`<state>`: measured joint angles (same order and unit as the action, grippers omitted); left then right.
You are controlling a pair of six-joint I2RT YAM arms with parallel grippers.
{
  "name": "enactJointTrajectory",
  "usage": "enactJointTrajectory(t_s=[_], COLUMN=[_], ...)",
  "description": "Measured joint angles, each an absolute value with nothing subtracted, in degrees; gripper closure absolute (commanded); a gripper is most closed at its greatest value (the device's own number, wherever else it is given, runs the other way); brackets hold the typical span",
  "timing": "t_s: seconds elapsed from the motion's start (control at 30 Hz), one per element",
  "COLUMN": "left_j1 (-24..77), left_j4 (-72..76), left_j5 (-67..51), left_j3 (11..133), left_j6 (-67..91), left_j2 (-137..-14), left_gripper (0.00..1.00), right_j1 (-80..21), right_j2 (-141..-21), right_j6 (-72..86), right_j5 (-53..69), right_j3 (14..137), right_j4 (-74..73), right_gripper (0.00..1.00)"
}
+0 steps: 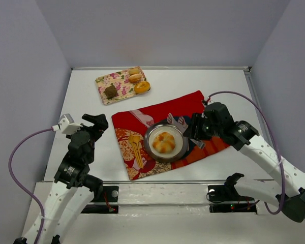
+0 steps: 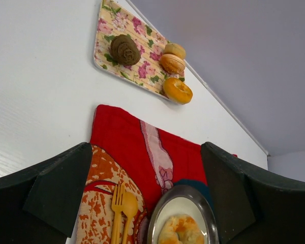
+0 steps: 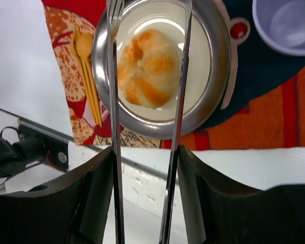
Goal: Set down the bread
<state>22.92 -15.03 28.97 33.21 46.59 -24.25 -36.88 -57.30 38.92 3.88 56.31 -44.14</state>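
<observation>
Right gripper point(image 3: 145, 152): partly open, fingers clamped on both arms of the tongs point(image 3: 115, 101). The tong arms stand apart, in the air to the right of the bread point(image 3: 147, 68). The bread lies on the plate point(image 3: 219, 61), mid-table. Left gripper point(image 2: 146, 152): wide open, empty.

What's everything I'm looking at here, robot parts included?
table: one, white, under everything
cloth: one, red patterned, mid-table
plate: one, silver, on the cloth
bread roll: one, golden, on the plate
fork: one, yellow, on the cloth left of the plate
spoon: one, yellow, beside the fork
cup: one, pale, on the cloth by the plate
tray: one, floral, far left of table
golden pastries: three, orange-gold, on the tray
dark bun: one, brown, on the tray
tongs: one pair, steel, in the right gripper
left gripper: one, black, open, left of the cloth
right gripper: one, black, partly open, holding the tongs
</observation>
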Motion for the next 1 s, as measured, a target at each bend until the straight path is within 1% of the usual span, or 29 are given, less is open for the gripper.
enactJointTrajectory(t_s=[0.23,0.47,0.6,0.83,0.9,1.0], left_j1=[22.92,22.92,22.92,22.92,22.92,22.92], left_j4=[-15.03,-15.05,-15.05,-15.03,-15.03,-15.03], left_j5=[28.95,28.97,28.93,28.91,28.91,28.91], left_j3=[33.21,33.21,33.21,33.21,33.21,33.21], left_j6=[46.59,46.61,46.61,46.61,46.61,46.61], left_j2=[-24.10,-23.86,-23.83,-23.77,-23.77,-23.77], left_gripper=[0.01,0.01,0.01,0.01,0.01,0.01], right_j1=[-36.88,-36.88,-36.88,-36.82,-36.73,-36.23], right_j2=[-63.46,-73.23,-81.32,-99.48,-103.04,-109.01], right_j6=[34.59,32.32,32.38,34.57,35.09,36.38], right_j5=[-4.10,-4.58,-4.56,-4.34,-4.03,-3.73], right_j3=[64.18,70.39,75.92,90.65,93.82,98.87], right_j4=[-43.97,-40.47,-36.67,-31.22,-30.39,-29.52], right_gripper=[0.47,0.48,0.48,0.48,0.48,0.45])
